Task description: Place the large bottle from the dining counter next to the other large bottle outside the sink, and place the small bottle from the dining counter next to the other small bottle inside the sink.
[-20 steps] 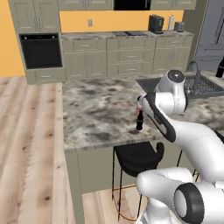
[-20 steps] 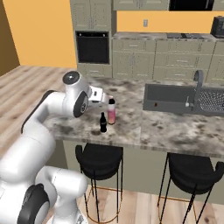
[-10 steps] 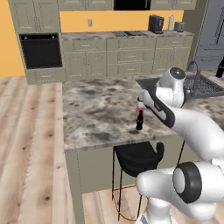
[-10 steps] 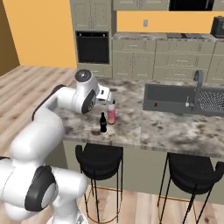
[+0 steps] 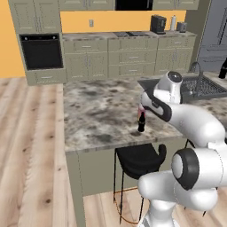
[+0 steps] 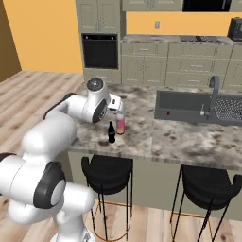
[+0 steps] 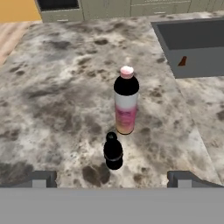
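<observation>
The large bottle (image 7: 125, 101), pale pink with a white band and dark shoulder, stands upright on the dining counter (image 7: 57, 100). The small bottle (image 7: 113, 152), short and nearly black, stands just in front of it. My gripper (image 7: 111, 178) hovers above and short of both, open, with its fingertips (image 7: 40, 178) wide apart and nothing between them. From the right base view the large bottle (image 6: 120, 124) and small bottle (image 6: 111, 133) stand under the hand (image 6: 115, 102). The sink (image 7: 197, 39) holds the other small bottle (image 7: 182, 61), seen as a red shape. The other large bottle (image 5: 223, 69) stands dark at the far right.
A dark curved tap (image 6: 213, 88) rises between the sink's basin and the ribbed rack (image 6: 231, 108) to its right. Two black stools (image 6: 108, 170) stand under the counter's near edge. Bare marble lies left of the bottles (image 5: 97, 111).
The arm has folded in and the hand has shifted a little toward the two bottles. Neither bottle has moved.
</observation>
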Controlling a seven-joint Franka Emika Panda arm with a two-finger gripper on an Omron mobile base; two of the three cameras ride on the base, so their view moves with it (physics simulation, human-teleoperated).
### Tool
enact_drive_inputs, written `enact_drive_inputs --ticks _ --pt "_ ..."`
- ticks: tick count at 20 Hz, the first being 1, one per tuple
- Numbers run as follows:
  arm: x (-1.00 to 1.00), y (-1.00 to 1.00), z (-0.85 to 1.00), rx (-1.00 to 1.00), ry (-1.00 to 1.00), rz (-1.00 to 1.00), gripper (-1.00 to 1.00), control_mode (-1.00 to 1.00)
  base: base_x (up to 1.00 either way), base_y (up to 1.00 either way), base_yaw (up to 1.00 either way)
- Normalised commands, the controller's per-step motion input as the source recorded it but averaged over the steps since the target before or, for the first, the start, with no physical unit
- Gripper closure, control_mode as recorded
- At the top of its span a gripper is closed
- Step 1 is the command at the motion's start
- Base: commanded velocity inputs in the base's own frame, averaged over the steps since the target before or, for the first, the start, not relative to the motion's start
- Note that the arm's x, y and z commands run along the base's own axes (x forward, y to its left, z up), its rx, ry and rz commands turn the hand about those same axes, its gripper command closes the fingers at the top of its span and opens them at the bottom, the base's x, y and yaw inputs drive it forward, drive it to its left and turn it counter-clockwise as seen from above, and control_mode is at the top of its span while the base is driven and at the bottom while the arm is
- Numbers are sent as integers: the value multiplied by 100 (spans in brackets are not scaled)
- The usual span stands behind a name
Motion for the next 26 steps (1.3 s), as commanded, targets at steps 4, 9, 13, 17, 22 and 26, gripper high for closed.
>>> enact_drive_inputs --ticks 4,9,13,17,22,26 --pt "29 0 -14 0 0 0 -100 -100 0 0 0" --pt "27 -1 -10 0 0 0 -100 -100 0 0 0" --pt "21 -4 -6 0 0 0 -100 -100 0 0 0" --pt "18 -6 -5 0 0 0 -100 -100 0 0 0" --pt "25 -7 -11 0 0 0 -100 -100 0 0 0" --pt "30 -6 -17 0 0 0 -100 -100 0 0 0"
